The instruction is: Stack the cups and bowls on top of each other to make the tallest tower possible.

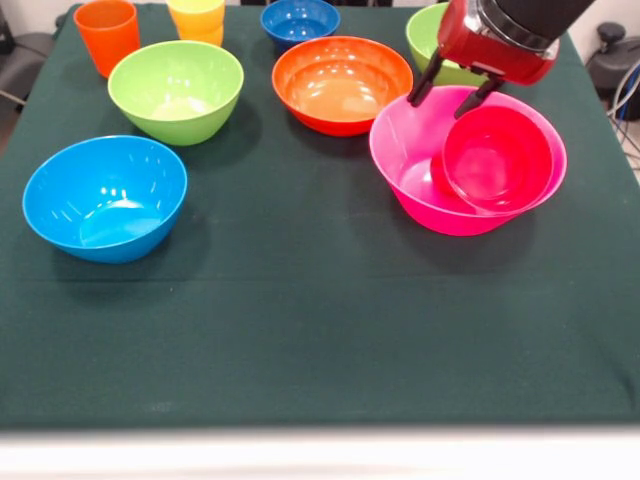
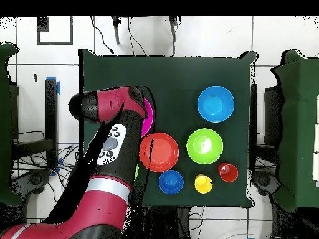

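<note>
The big pink bowl (image 1: 420,165) stands at the right in the front view. The small crimson bowl (image 1: 497,158) leans tilted inside it, its opening towards the camera. My gripper (image 1: 437,108) hangs over the pink bowl's far rim, open and empty, just clear of the crimson bowl's upper edge. The red cup is not in view. The orange cup (image 1: 106,32) and yellow cup (image 1: 197,18) stand at the far left. In the overhead view the arm (image 2: 112,143) hides the gripper, and only an edge of the pink bowl (image 2: 149,115) shows.
The orange bowl (image 1: 340,82), a lime green bowl (image 1: 176,90), the light blue bowl (image 1: 104,196) and the small dark blue bowl (image 1: 300,20) stand apart on the green cloth (image 1: 300,330). A second lime green bowl (image 1: 430,40) sits behind the gripper.
</note>
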Robot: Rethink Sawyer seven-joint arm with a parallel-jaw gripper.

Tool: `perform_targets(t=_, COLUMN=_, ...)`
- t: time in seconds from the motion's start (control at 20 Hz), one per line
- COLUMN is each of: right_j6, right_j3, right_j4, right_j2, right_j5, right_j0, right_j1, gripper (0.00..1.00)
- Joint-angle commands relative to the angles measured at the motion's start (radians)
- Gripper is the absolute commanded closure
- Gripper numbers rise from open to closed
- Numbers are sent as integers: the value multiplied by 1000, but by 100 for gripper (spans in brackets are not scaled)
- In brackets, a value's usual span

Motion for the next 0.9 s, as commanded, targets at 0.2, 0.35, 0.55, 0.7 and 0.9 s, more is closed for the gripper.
perform_targets(t=0.2, right_j6=-51, right_j3=28, right_j4=-65, right_j2=139, right_j5=-32, right_j0=-4, right_j1=35, gripper=0)
perform_targets(t=0.35, right_j6=-53, right_j3=32, right_j4=-71, right_j2=132, right_j5=-18, right_j0=2, right_j1=34, gripper=0)
perform_targets(t=0.55, right_j6=-65, right_j3=32, right_j4=-79, right_j2=131, right_j5=-15, right_j0=1, right_j1=36, gripper=0)
perform_targets(t=0.7, right_j6=-74, right_j3=16, right_j4=-81, right_j2=130, right_j5=3, right_j0=-2, right_j1=41, gripper=0)
perform_targets(t=0.9, right_j6=-84, right_j3=8, right_j4=-82, right_j2=133, right_j5=8, right_j0=-6, right_j1=43, gripper=0)
